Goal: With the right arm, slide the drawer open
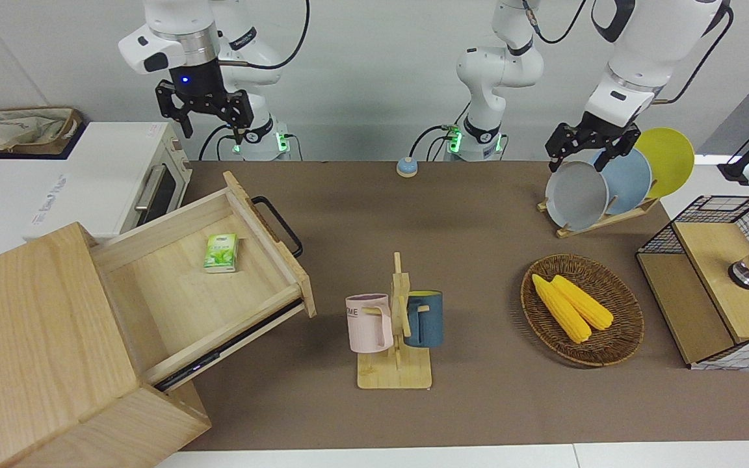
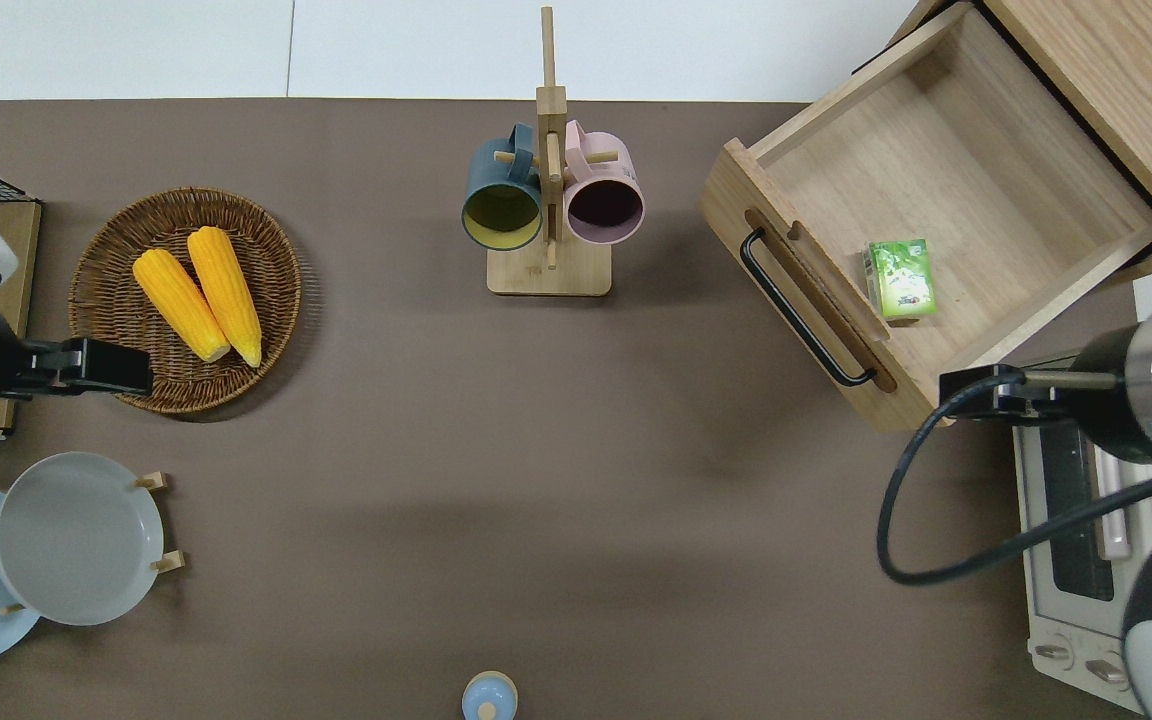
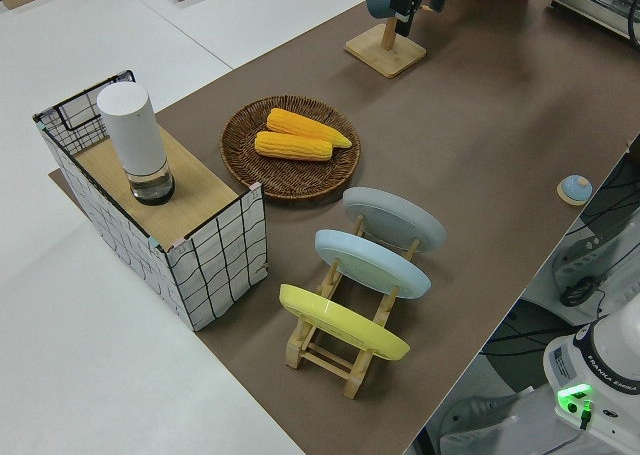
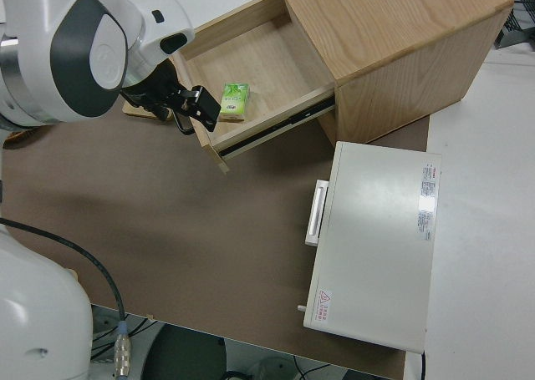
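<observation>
so the drawer point(image 1: 218, 273) is pulled well out of the big wooden box point(image 1: 36, 344), sitting in the lower left of the front view and the upper right of the overhead one. it's open far enough that the whole floor shows, with a little green packet point(image 1: 221, 253) lying inside near the front panel. the black loop handle point(image 1: 277, 226) is free, nothing on it.

my right end effector point(image 1: 205, 110) is up in the air at the upper left of the front view, well clear of the handle, holding nothing. from above it sits over the corner of the drawer front and the edge of the white toaster oven point(image 2: 1076, 560), right-centre of that frame. the fingers look parted, medium-wide, not closed on anything.

my read: the pull itself is done and i'm at the backing-off step. if the drawer counts as open enough, the next move only needs the arm clear of the drawer front and the toaster oven. if it needs more travel, i'd have to drop back onto that handle and pull along the drawer's angled line.

left arm is parked. mug rack point(image 1: 395, 325), corn basket point(image 1: 582, 311) and plates point(image 1: 602, 185) are spread over the rest of the counter point(image 1: 413, 214), well apart from my side.
</observation>
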You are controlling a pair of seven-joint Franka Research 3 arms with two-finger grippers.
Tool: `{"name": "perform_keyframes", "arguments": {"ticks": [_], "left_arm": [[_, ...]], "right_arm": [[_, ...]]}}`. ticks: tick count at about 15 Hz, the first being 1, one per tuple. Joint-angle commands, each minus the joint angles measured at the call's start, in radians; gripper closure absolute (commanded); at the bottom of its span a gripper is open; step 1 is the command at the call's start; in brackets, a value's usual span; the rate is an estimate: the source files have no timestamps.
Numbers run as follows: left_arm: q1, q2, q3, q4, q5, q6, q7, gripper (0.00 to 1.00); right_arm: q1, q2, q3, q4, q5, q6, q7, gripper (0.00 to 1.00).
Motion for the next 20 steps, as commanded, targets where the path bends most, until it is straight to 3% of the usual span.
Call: {"name": "perform_keyframes", "arguments": {"ticks": [1, 5, 8, 20], "left_arm": [[-0.004, -0.008, 0.004, 0.002, 0.013, -0.014, 0.001, 0.00], [-0.004, -0.008, 0.004, 0.004, 0.013, -0.014, 0.001, 0.00], [-0.004, -0.008, 0.004, 0.002, 0.013, -0.014, 0.001, 0.00], [-0.004, -0.008, 0.002, 0.002, 0.013, -0.014, 0.001, 0.00]], "right_arm": [[0.127, 0.000, -0.190, -0.023, 0.062, 0.029, -0.023, 0.011], [0.224, 0.018, -0.336, -0.009, 0.087, 0.042, -0.021, 0.011], [0.227, 0.017, -0.386, -0.009, 0.124, 0.042, -0.021, 0.011], [0.247, 0.018, -0.387, -0.007, 0.061, 0.042, -0.024, 0.011]]}}
